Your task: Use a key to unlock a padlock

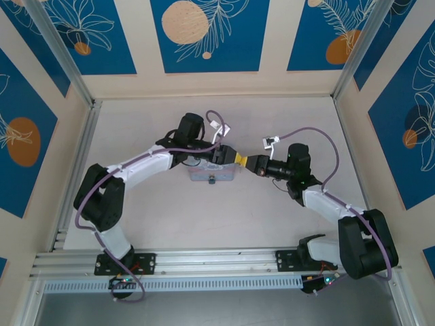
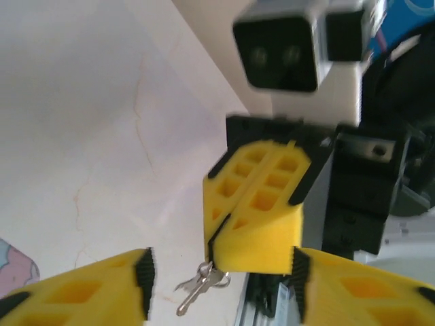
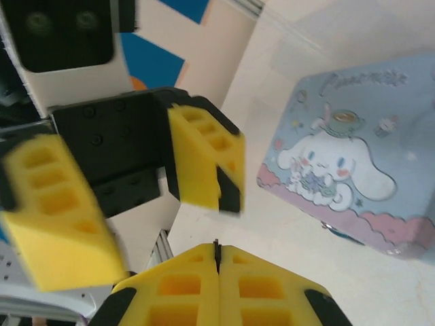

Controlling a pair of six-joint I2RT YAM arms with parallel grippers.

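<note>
The right fingers (image 2: 255, 204) and the left fingers (image 2: 88, 288) meet tip to tip high above the table, by the tin's right edge. We judge the key (image 2: 200, 288) to be the weak point. It dangles from the very tip of the right pair, caught by its ring end as far as we can tell, so it could swing or slip out when the arms part, and a brush from the left pair would do that. A loosely hanging key would also be hard to aim at the padlock (image 1: 212, 180), which lies below the fingers at the tin's near edge on the surface (image 1: 204, 217). The right fingers are pressed together, pinching the key. The left fingers stand spread on either side of them, holding nothing.
</note>
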